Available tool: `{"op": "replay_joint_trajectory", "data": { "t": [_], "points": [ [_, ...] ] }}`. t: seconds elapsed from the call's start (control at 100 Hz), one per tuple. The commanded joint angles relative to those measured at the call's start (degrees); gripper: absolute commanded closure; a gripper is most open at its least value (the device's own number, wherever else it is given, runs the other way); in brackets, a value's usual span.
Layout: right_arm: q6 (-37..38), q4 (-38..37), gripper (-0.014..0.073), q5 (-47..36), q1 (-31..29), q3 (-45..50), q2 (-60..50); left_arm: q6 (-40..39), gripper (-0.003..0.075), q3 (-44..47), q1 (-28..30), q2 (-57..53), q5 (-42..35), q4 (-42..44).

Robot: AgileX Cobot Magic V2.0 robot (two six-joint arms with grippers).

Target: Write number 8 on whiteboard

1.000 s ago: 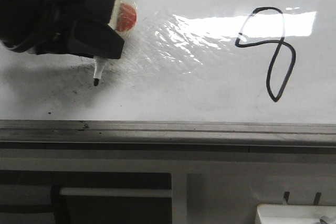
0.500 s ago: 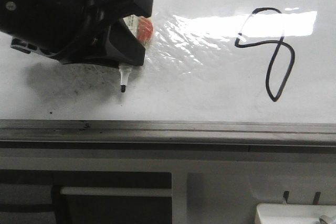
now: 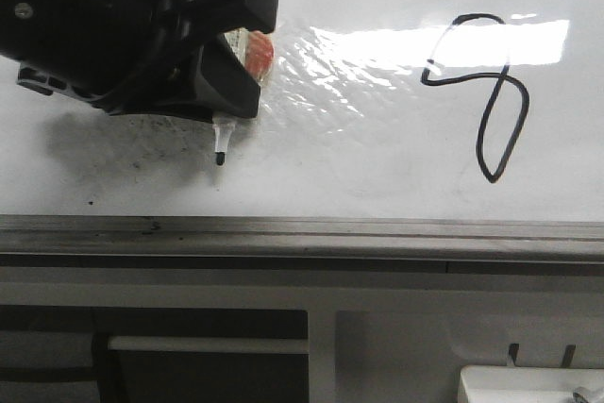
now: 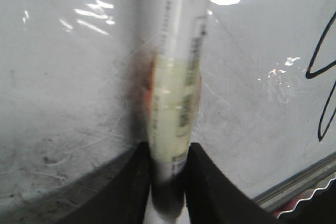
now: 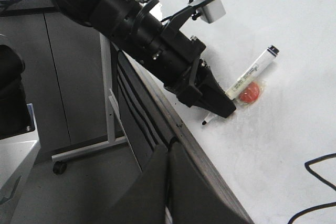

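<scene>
- The 8 (image 3: 479,96) is drawn on the board (image 3: 377,176), toward its right side and well clear of the near frame edge. Its lower loop is narrow and lopsided.
- Risk: the marker (image 3: 220,146) tip points down just above the board's left part, near the frame. If the arm sags or swings, I judge it would leave a stray stroke.
- Risk: a sweep rightward with the tip low could smear or cross the 8.
- Left gripper (image 3: 226,68): fingers (image 4: 207,182) closed narrowly, clamping the marker barrel on both sides; tape and a red blob sit on the barrel above them.
- Right gripper (image 5: 168,182): its fingers press together, holding nothing, off the board's near edge.
</scene>
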Motion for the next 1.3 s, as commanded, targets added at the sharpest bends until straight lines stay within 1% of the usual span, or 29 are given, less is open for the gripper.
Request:
{"op": "replay_joint_trajectory", "data": {
  "t": [0.0,0.05,0.21,0.33,0.4,0.58,0.7,0.77,0.84,0.91,0.95,0.96,0.98,1.02,1.03,1.07,1.11,1.16,1.29],
  "points": [
    [0.1,2.5,0.0657,-3.3,-0.4,-1.5,0.2,-0.4,0.0437,-1.1,0.7,0.2,-8.9,-1.9],
    [0.1,2.5,0.0657,-3.3,-0.4,-1.5,0.2,-0.4,0.0385,-1.1,0.7,0.3,-8.9,-1.9],
    [0.1,2.5,0.0657,-3.3,-0.4,-1.5,0.2,-0.5,0.0300,-1.1,0.7,0.7,-8.9,-1.9],
    [0.1,2.5,0.0657,-3.3,-0.4,-1.5,0.2,-0.5,0.0167,-1.2,0.7,0.6,-8.2,-1.9],
    [0.1,2.5,0.0657,-3.4,-0.4,-1.5,0.2,-0.5,0.0113,-1.2,0.7,-0.5,-7.2,-1.9],
    [0.1,1.8,0.0656,-3.6,-0.4,-1.5,0.2,-0.4,0.0104,-1.2,0.6,-6.1,-2.2,-1.9],
    [0.1,0.6,0.0655,-3.7,-0.4,-1.5,-1.6,-0.4,0.0113,0.4,-1.0,-12.6,-1.9,-1.9],
    [0.1,-1.6,0.0655,-3.4,-0.4,-1.5,-4.4,-0.2,0.0146,2.6,-2.3,-17.8,-2.6,-1.9],
    [0.9,-5.1,0.0655,-3.4,-0.4,-1.5,-8.4,0.1,0.0197,5.8,-3.3,-23.9,-3.5,-1.3],
    [3.9,-10.0,0.0655,-3.7,-0.4,-0.9,-12.2,0.1,0.0273,9.6,-3.6,-30.4,-3.4,-0.4],
    [7.7,-15.4,0.0655,-3.7,-0.4,-0.2,-14.6,0.1,0.0331,11.6,-3.6,-34.1,-2.9,-0.4],
    [7.7,-15.4,0.0655,-3.7,-0.4,-0.1,-15.0,0.1,0.0353,12.4,-3.6,-35.3,-2.8,-0.4],
    [9.7,-17.8,0.0655,-3.7,-0.4,0.3,-16.2,0.1,0.0376,13.6,-3.6,-36.6,-2.7,-0.4],
    [14.8,-23.4,0.0655,-3.7,-0.4,1.2,-18.4,0.1,0.0452,15.4,-3.6,-40.1,-2.6,-0.4],
    [15.5,-24.2,0.0655,-3.7,-0.4,1.4,-19.1,0.1,0.0480,16.1,-3.6,-41.2,-2.5,-0.4],
    [19.7,-27.9,0.0655,-3.7,-0.4,2.3,-21.0,0.1,0.0553,17.8,-3.6,-43.8,-2.5,-0.4],
    [22.3,-30.1,0.0655,-3.7,-0.4,3.1,-22.5,0.1,0.0643,19.6,-3.6,-46.5,-2.5,-0.4],
    [22.5,-30.7,0.0655,-3.7,-0.4,4.0,-24.3,0.1,0.0743,21.3,-3.6,-49.0,-2.5,-0.4],
    [22.5,-30.7,0.0656,-2.4,-0.4,5.3,-27.1,0.1,0.0741,23.9,-3.6,-53.0,-1.6,-0.5]
  ]
}}
